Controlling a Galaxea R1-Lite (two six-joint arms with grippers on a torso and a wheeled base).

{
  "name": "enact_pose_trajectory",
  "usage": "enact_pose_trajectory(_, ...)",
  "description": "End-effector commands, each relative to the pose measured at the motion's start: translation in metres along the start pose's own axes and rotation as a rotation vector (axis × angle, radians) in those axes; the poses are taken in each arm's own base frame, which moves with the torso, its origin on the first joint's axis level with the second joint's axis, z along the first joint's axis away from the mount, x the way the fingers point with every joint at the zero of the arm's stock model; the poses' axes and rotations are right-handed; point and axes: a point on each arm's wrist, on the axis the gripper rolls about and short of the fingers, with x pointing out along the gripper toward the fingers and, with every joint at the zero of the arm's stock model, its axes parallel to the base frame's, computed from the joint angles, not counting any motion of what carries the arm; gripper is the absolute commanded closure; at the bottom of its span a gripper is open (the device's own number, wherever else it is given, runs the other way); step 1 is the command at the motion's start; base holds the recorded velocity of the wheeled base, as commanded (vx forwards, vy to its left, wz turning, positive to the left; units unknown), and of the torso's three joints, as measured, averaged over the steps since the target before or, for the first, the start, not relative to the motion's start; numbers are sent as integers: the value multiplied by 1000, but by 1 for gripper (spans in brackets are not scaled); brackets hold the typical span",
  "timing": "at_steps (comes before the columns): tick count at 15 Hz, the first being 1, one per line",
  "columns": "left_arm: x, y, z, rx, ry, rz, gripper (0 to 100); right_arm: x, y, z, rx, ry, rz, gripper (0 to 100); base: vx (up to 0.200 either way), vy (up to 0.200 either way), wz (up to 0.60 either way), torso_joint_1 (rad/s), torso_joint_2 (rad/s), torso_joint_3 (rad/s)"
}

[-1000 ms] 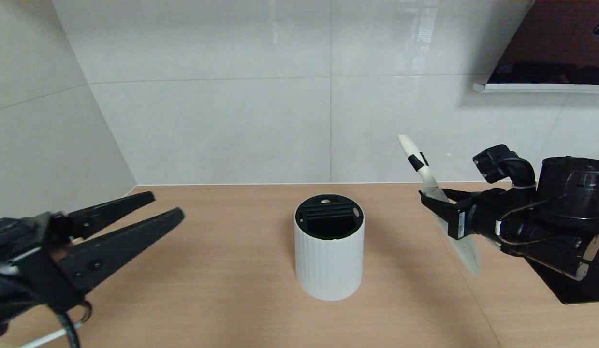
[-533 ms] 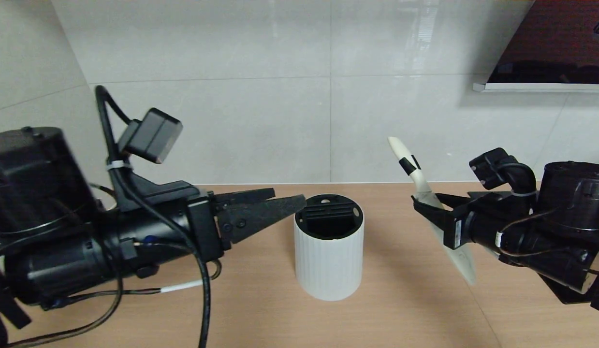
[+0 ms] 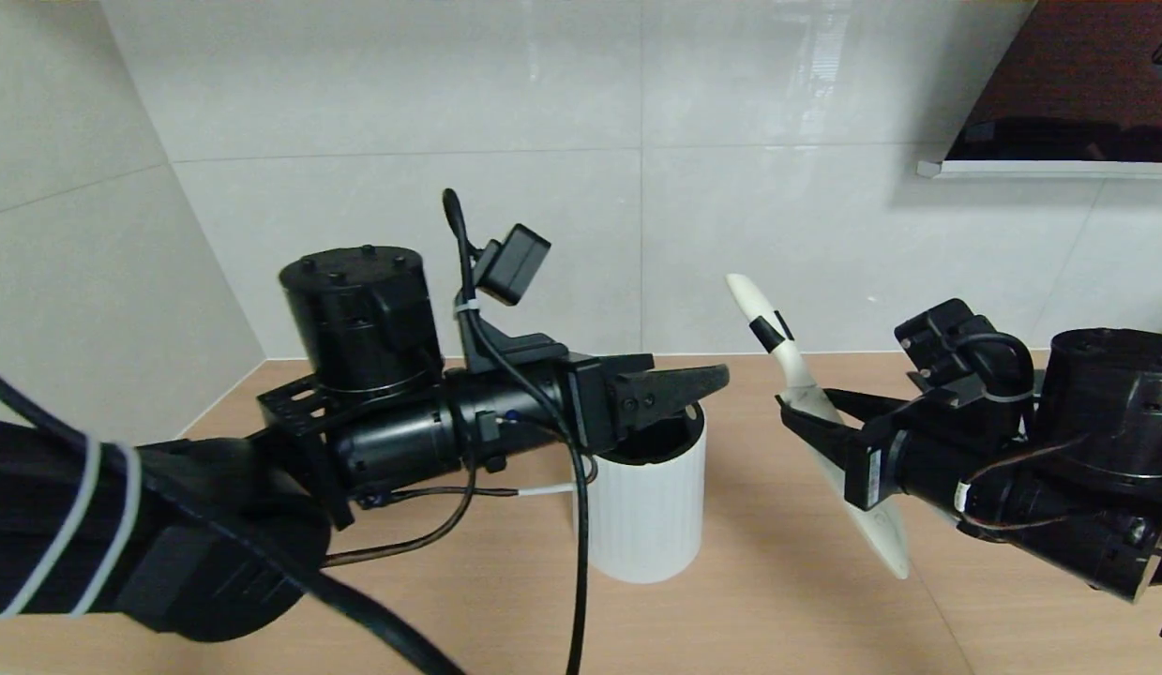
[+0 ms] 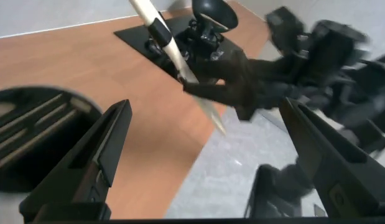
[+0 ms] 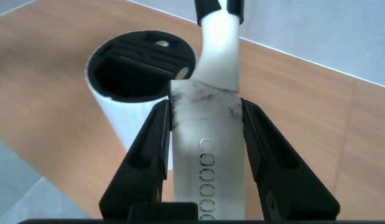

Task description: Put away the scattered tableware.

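Two things matter here: a white ribbed holder [image 3: 646,516] stands mid-frame on the wooden surface [image 3: 806,609], and the left pincer [image 3: 716,380], fingers spread apart, hangs over its rim. Right of centre, the right pincer [image 3: 798,405] clamps a white knife [image 3: 869,511] near where handle meets blade, with the handle tilted toward the upper left and the tip off the surface.

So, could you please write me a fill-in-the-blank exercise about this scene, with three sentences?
1. The right gripper is shut on a white ____.
2. The left gripper hovers by the top of the white holder with its fingers ____.
3. The holder stands on a ____ counter.

Missing words: knife; open; wooden.
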Motion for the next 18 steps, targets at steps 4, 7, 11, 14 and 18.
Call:
enact_pose_trajectory(4,59,5,-15,1,27,-53,0,-2,5,0,-2,-2,18,100,0,0,0,0,0,0)
enact_pose_trajectory(7,71,9,-14,7,17,-62,0,-7,11,2,-6,-13,43,100,0,0,0,0,0,0)
enact_pose_trajectory(11,78,9,-12,15,6,-74,0,-11,12,6,-7,-30,48,100,0,0,0,0,0,0)
enact_pose_trajectory(14,81,9,-8,23,-9,-80,0,-14,19,6,-11,-30,75,100,0,0,0,0,0,0)
enact_pose_trajectory(18,82,8,-5,29,-22,-82,0,-14,23,3,-14,-20,90,100,0,0,0,0,0,0)
